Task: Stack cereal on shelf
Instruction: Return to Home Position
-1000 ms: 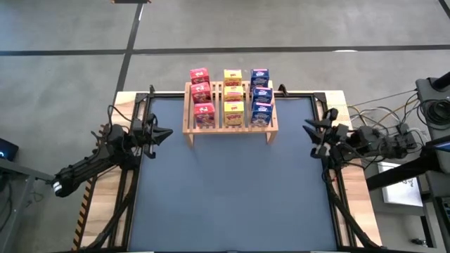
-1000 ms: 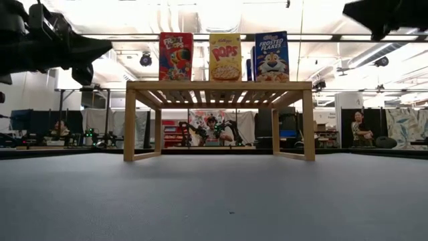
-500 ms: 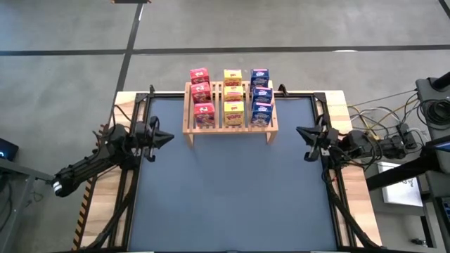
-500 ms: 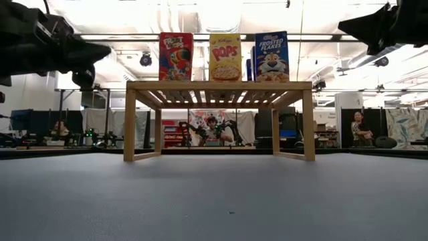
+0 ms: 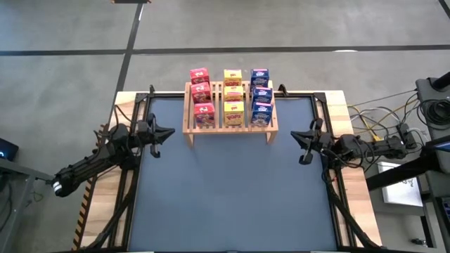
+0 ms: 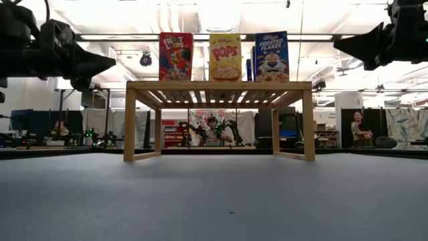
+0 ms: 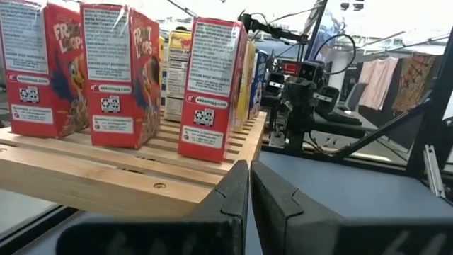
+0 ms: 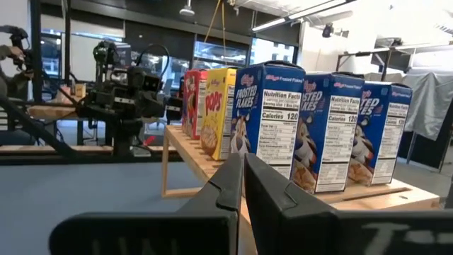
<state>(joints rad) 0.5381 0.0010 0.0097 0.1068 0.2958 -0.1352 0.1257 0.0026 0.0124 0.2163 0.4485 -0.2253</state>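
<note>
Shelf stands on the bench with all nine cereal boxes upright on its slatted top. They sit in three columns running front to back on the shelf, three boxes per column. Red boxes are on the shelf end nearest the left arm, yellow boxes in the shelf's middle, and blue boxes on the end nearest the right arm. Columns sit close side by side, with no box on top of another. In the low view the front box of each column lines up along the shelf's front edge, printed fronts facing out. Left arm is off the shelf's left front corner, near it but clear. The left jaws are pressed together, pinching nothing, raised off the bench and pointing toward the shelf. Right arm sits likewise off the shelf's right front corner. The right jaws are also pressed together and empty, pointing at the shelf without touching it. Left wrist view looks along the side of the red column, with the right arm visible past the shelf. Right wrist view looks along the blue column, with the left arm past the shelf. In the room behind the shelf, one person shows between its legs and another is beyond its right leg.
</note>
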